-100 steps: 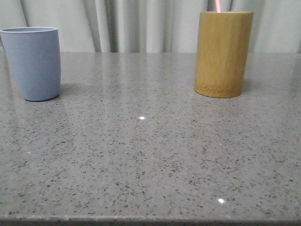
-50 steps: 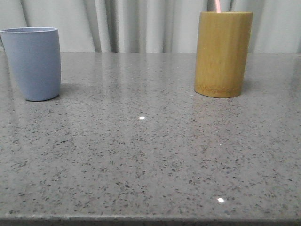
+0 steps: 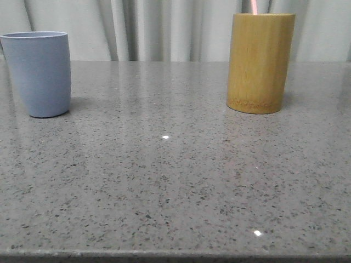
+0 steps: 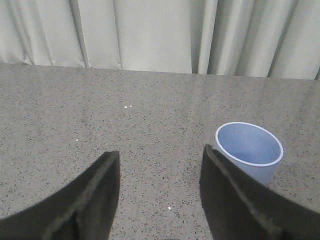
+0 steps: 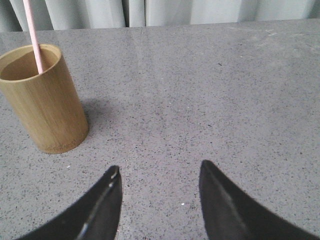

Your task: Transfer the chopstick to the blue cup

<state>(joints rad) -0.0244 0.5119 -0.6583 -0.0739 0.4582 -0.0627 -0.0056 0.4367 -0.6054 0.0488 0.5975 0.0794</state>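
The pale blue cup (image 3: 39, 74) stands upright and empty at the far left of the table; it also shows in the left wrist view (image 4: 248, 151). A thin pink chopstick (image 3: 255, 6) sticks up out of the yellow-brown bamboo cup (image 3: 259, 63) at the far right; the right wrist view shows the chopstick (image 5: 33, 35) leaning inside the bamboo cup (image 5: 42, 97). My left gripper (image 4: 160, 156) is open and empty, with the blue cup just beside one finger. My right gripper (image 5: 159, 169) is open and empty, a short way from the bamboo cup. Neither gripper shows in the front view.
The grey speckled stone table (image 3: 175, 181) reaches to a pale curtain (image 3: 164, 27) at the back. Its front edge runs along the bottom of the front view.
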